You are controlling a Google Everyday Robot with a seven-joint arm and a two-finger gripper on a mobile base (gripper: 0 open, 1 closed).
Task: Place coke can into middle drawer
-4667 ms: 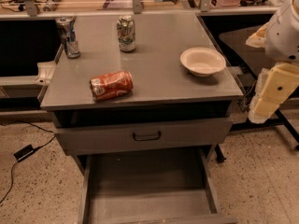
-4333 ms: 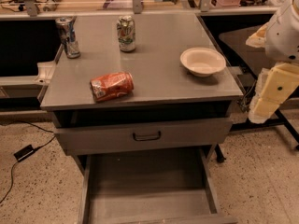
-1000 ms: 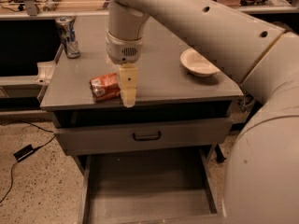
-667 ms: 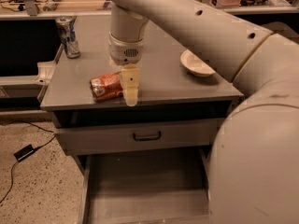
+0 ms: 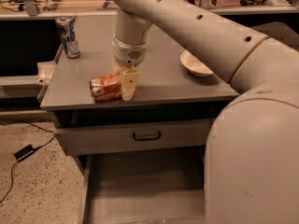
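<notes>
None of the placing is done: the coke can (image 5: 106, 87) lies on its side near the front edge of the desk (image 5: 163, 80), toward the left corner. The gripper (image 5: 124, 87) is down at its right end; whether it grips, I cannot tell. The middle drawer (image 5: 145, 181) stands open below. A bowl (image 5: 196, 63) sits near the right edge.

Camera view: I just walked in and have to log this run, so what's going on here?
The robot's arm reaches over the cabinet top, with its gripper down at the right end of the coke can, which lies on its side near the front edge. The can is not yet lifted. The middle drawer stands open below. A blue-silver can and a bowl also sit on the top.
</notes>
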